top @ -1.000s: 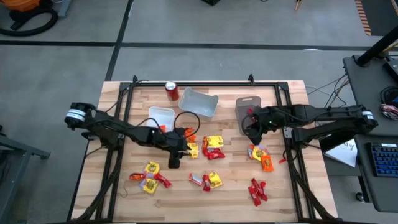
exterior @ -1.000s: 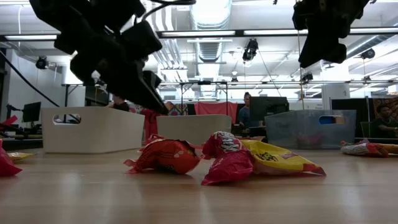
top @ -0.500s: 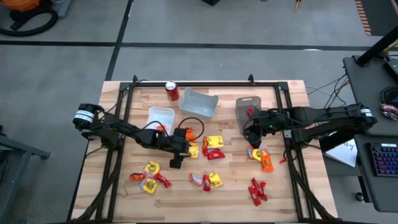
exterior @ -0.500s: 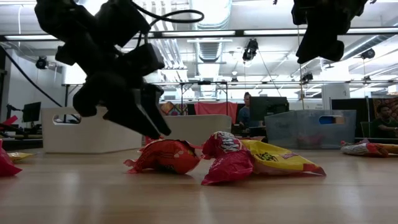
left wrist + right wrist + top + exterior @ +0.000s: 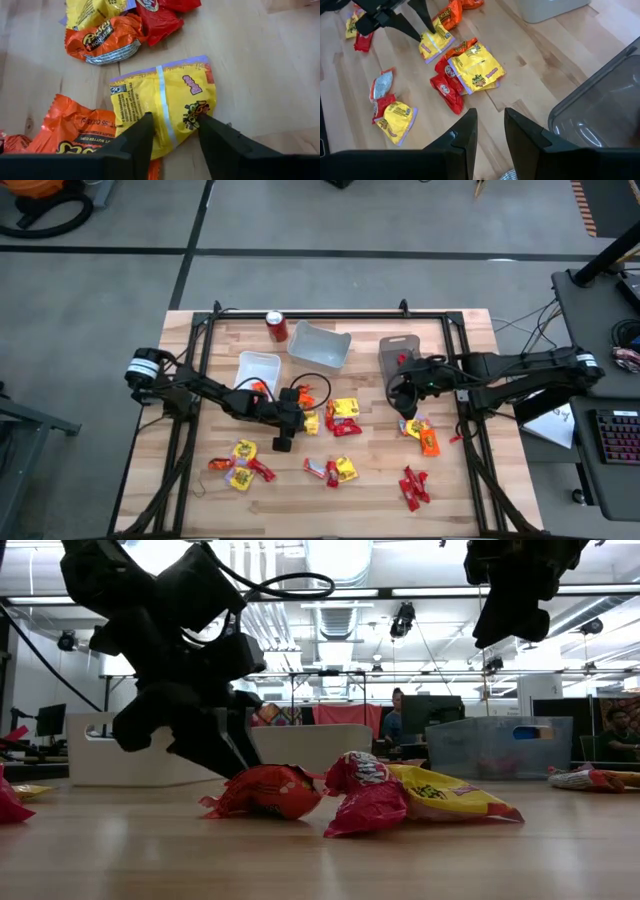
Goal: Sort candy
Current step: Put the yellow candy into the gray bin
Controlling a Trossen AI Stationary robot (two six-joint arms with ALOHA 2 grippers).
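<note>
Taking the red soda can [image 5: 276, 326] at the table's [image 5: 190, 498] far edge as the landmark, the white bin [image 5: 261, 367] sits just in front of it and slightly to its left. The left gripper [image 5: 307, 420] is lowered in front of the can, beyond that bin, with its jaws open on either side of a yellow candy packet [image 5: 165, 102] lying flat on the wood; its fingers [image 5: 137, 137] reach the packet's near edge. Orange packets [image 5: 102, 39] lie right beside the yellow one.

The rest of the candy is scattered in front of the can: a yellow-and-red cluster [image 5: 240, 464] toward the near left edge, a group of three near the middle, a yellow and red pile [image 5: 343, 415] just right of the left gripper, and a red group [image 5: 412, 486] farther right.

Right of the can stand a tilted clear bin [image 5: 320, 346] and then a grey bin [image 5: 398, 355]. The right gripper [image 5: 401, 402] hovers above the table at the grey bin's near edge, jaws open and empty, with an orange-and-yellow packet [image 5: 421, 433] on the table just in front of it.
</note>
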